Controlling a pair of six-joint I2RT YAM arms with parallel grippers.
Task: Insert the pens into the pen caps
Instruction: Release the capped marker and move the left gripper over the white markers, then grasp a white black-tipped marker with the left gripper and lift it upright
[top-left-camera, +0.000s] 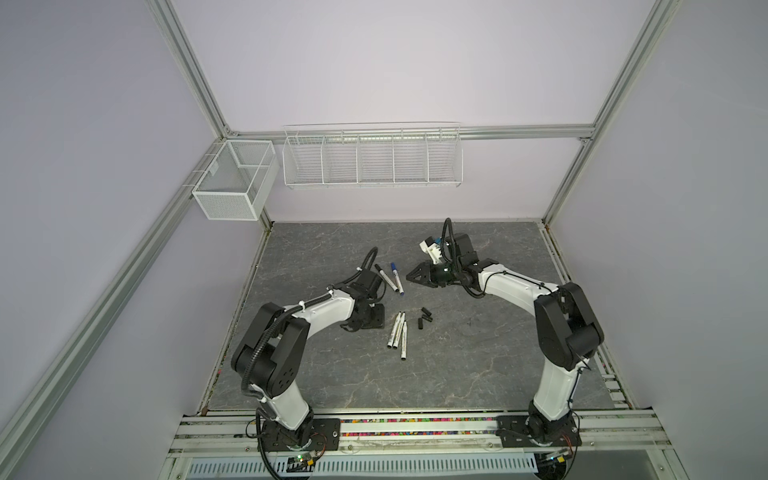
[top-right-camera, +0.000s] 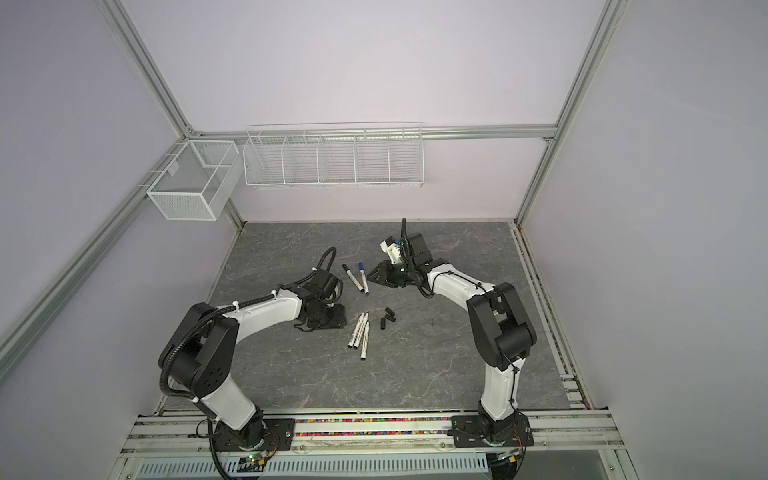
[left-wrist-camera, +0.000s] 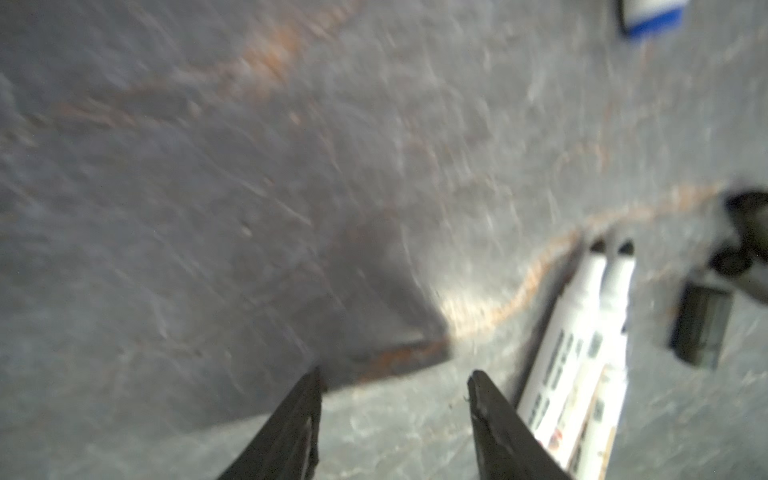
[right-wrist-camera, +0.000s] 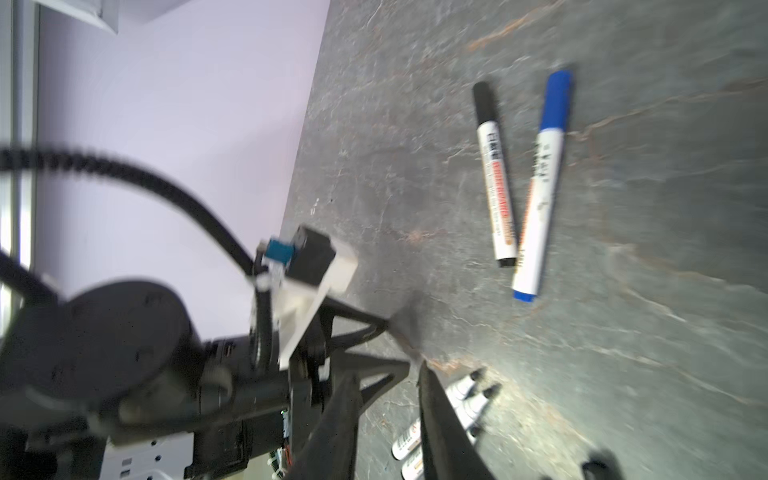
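**Three pens uncapped; left arm nearest**

Three uncapped pens (top-left-camera: 397, 332) are found side by side on the tabletop (top-left-camera: 478, 365). Their long axes run near to far, with the tips pointing away from the arm bases. They lie just beside the left fingers (left-wrist-camera: 295, 436), on the side toward the right arm. These fingers are spread and pointed downward, and nothing is held between them. Three black caps (top-left-camera: 420, 324) are scattered just past the pens. The right fingers (right-wrist-camera: 436, 424) are seen slightly parted and empty, farther back beside the finished pair (the black-capped pen (top-left-camera: 386, 277) and the blue-capped pen (top-left-camera: 397, 278)). The left arm is judged the nearer for the next pick, and a short sideways shift onto the barrels would be called for. A wire rack (top-left-camera: 372, 160) and a mesh basket (top-left-camera: 232, 187) are noted on the walls; nothing is seen in either.
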